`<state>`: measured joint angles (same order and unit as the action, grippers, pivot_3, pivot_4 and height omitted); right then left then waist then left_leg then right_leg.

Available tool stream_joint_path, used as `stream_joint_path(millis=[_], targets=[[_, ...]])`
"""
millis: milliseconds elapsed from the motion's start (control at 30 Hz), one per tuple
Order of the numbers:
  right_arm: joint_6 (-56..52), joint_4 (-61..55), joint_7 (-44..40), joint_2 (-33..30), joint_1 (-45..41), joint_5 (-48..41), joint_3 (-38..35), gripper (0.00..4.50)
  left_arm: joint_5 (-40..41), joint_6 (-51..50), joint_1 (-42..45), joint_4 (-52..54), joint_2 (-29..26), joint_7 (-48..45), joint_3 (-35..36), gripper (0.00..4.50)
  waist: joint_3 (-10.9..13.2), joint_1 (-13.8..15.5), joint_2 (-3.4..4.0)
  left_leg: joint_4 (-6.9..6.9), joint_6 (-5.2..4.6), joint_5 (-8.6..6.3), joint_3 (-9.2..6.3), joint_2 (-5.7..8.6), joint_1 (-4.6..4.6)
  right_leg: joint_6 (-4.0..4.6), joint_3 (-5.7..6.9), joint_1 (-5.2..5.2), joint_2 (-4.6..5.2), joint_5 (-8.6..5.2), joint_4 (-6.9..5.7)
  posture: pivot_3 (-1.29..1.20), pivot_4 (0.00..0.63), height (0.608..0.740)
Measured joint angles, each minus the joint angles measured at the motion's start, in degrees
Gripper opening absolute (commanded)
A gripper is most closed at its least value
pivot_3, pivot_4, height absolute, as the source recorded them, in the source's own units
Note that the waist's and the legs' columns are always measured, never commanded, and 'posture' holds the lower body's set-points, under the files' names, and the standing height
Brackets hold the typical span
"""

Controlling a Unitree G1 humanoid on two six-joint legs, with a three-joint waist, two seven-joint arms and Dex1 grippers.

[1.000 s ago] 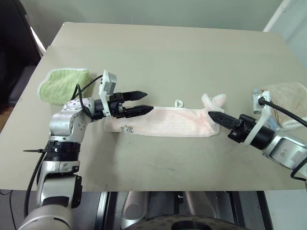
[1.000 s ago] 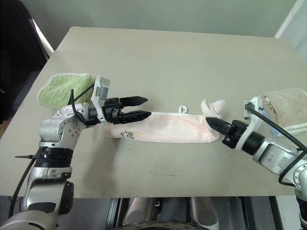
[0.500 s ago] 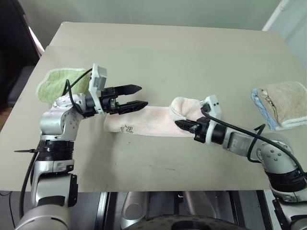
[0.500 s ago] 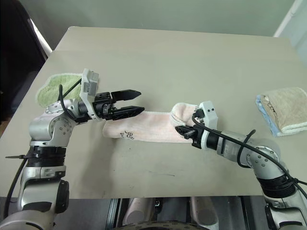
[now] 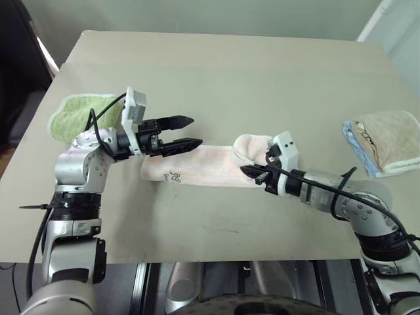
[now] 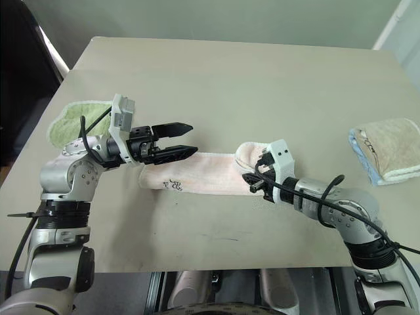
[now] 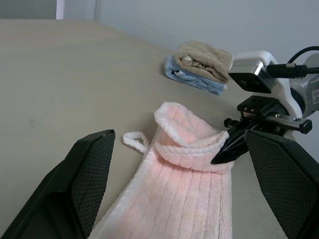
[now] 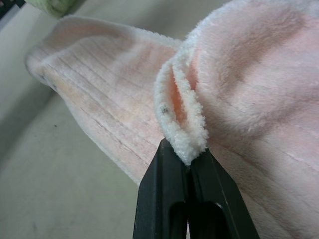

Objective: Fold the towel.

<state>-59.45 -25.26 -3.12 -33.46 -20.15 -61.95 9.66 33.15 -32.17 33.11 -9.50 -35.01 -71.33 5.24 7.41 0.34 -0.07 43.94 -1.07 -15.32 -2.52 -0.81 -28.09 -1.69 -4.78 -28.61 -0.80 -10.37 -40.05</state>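
Your right gripper [image 6: 252, 181] is clamped on the doubled corner of the pink towel [image 5: 203, 165], with that end lifted and curled back over the strip. The rest of the towel lies flat along the middle of the table [image 5: 216, 79], its dark logo [image 5: 172, 176] near the left end. Your left gripper [image 5: 190, 133] hovers over that left end with its fingers spread wide and nothing in them. Expect the terry cloth to be light, soft and floppy: it will sag and bunch, so take it by corners or hems. The green towel [image 5: 75, 111] and the beige towel [image 5: 384, 141] lie well apart at the table's sides.
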Motion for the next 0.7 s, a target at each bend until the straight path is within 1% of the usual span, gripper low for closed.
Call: stream_joint_path(millis=[67,133,167,200,300,433,467,533,633,700], targets=[[-0.2,-0.2,-1.2,0.1,0.1,1.5,0.5,0.58,0.0,0.1,0.0,0.0,0.0,0.0,0.0,4.5,0.0,0.0,0.0,0.0,0.0,0.0,0.0,0.0,0.0,0.0,0.0,0.0,0.0,0.0,0.0,0.0,0.15,0.697],[-0.4,-0.5,-2.5,0.5,0.5,2.2,0.5,1.27,-0.1,0.2,0.0,0.0,0.0,0.0,0.0,4.5,0.0,0.0,0.0,0.0,0.0,0.0,0.0,0.0,0.0,0.0,0.0,0.01,0.0,0.0,0.0,0.0,0.15,0.697],[-0.5,-0.7,-3.0,1.2,0.6,2.4,0.5,1.5,-0.1,0.3,0.0,-0.1,0.0,0.0,0.0,4.5,0.0,0.0,0.0,0.0,0.0,0.0,0.01,0.0,0.0,0.0,0.0,0.0,0.0,0.0,0.0,0.0,0.15,0.697],[-0.6,-1.2,-3.6,1.5,0.8,2.4,0.4,1.91,-0.2,0.4,0.0,-0.1,0.0,0.0,0.0,4.5,0.0,0.0,0.0,0.0,0.01,0.01,0.01,0.0,0.0,0.0,0.0,0.0,0.0,0.0,0.0,0.0,0.15,0.697],[-0.9,-2.3,-4.9,2.1,1.2,1.8,-0.4,2.93,-0.2,0.5,0.0,-0.3,0.0,-0.2,0.0,4.5,0.0,0.0,0.0,0.0,0.01,0.01,0.01,0.0,0.0,0.0,0.0,0.01,0.0,0.0,0.0,0.0,0.15,0.697],[-0.9,-2.7,-6.1,2.9,1.4,0.0,-3.8,4.33,-0.2,0.5,0.0,-0.8,0.0,-1.1,0.0,4.5,0.0,0.0,0.0,0.0,0.01,0.01,0.01,0.0,0.0,0.01,0.0,0.01,0.0,0.0,0.0,0.0,0.15,0.697],[-0.9,-2.8,-6.2,3.0,1.4,-0.6,-4.9,4.45,-0.2,0.5,0.1,-1.0,0.1,-1.2,0.0,4.5,0.0,0.0,0.0,0.0,0.01,0.01,0.01,0.0,0.0,0.01,0.0,0.01,0.0,0.0,0.0,0.0,0.15,0.697],[-1.0,-2.7,-6.2,3.1,1.6,-3.0,-7.8,4.45,0.4,0.5,0.5,-1.0,0.8,-1.3,0.0,4.5,0.0,0.1,0.0,0.0,0.02,0.01,0.01,0.0,-0.01,0.01,0.0,0.02,0.0,0.0,0.0,0.0,0.15,0.697],[-0.6,-2.9,-7.2,2.2,1.7,-6.7,-13.0,3.86,0.8,1.1,2.0,-1.9,2.9,-1.3,0.0,3.99,0.0,0.2,0.0,0.01,0.02,0.02,0.01,0.01,0.01,0.0,0.0,0.06,0.01,0.0,0.01,0.0,0.15,0.697],[0.9,-3.8,-8.1,1.3,2.3,-6.9,-15.3,3.15,0.6,2.6,2.0,-2.4,4.5,-1.6,-0.1,3.26,0.0,0.2,0.0,0.0,0.02,0.02,0.01,0.01,0.0,0.0,-0.01,0.05,0.0,-0.01,0.01,0.0,0.15,0.697]])
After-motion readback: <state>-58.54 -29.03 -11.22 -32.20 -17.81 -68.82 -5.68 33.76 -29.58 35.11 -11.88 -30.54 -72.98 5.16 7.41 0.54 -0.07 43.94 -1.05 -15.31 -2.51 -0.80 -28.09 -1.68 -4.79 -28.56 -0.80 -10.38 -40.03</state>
